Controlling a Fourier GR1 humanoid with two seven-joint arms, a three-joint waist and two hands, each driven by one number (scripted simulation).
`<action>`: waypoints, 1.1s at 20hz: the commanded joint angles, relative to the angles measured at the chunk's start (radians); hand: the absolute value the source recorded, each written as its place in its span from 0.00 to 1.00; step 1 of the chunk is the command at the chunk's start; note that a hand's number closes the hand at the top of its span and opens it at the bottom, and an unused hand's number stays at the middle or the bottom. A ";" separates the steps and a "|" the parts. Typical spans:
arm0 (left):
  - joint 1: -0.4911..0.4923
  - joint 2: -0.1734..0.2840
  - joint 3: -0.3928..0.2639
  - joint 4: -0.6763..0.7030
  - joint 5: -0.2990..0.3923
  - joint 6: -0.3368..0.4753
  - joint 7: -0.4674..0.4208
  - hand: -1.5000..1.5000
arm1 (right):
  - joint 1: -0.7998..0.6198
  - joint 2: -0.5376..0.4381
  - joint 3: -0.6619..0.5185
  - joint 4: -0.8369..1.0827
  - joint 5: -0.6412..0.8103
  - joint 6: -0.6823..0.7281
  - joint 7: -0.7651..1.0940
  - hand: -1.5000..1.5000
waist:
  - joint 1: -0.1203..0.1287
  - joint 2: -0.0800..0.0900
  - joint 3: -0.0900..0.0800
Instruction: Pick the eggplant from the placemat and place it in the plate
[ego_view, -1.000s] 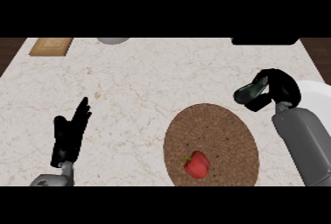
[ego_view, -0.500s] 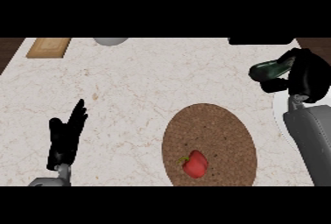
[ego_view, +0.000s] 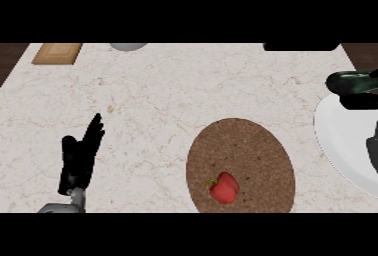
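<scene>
The eggplant (ego_view: 345, 83), dark and glossy, hangs at the far right of the head view, just past the top rim of the white plate (ego_view: 336, 142). My right hand (ego_view: 360, 101) is curled round it and mostly cut off by the view's edge. The round brown placemat (ego_view: 244, 150) lies centre right with only a small red vegetable (ego_view: 224, 188) on its near part. At the lower left my left hand (ego_view: 80, 160) rests open with fingers up, away from everything.
A wooden board (ego_view: 57, 53) lies at the back left corner. A grey bowl (ego_view: 128, 46) and a black object (ego_view: 301, 46) sit along the counter's far edge. My right arm only just shows at the plate's right edge.
My right hand has carried the eggplant further right and away from me, off the placemat's side to the plate's far rim. The left hand has stayed put.
</scene>
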 joint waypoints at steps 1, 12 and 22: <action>-0.029 0.016 0.038 0.052 0.014 -0.045 -0.033 0.50 | 0.041 -0.018 -0.085 0.041 -0.035 -0.032 -0.061 1.00 | 0.004 0.002 0.000; -0.042 0.003 0.042 0.001 -0.003 -0.041 0.026 0.50 | 0.004 -0.112 -0.225 0.392 -0.191 0.048 -0.281 1.00 | 0.014 0.006 0.001; -0.063 -0.028 0.047 0.054 -0.025 -0.021 0.004 0.50 | 0.016 -0.144 -0.296 0.663 -0.360 0.247 -0.500 0.00 | 0.010 0.007 0.001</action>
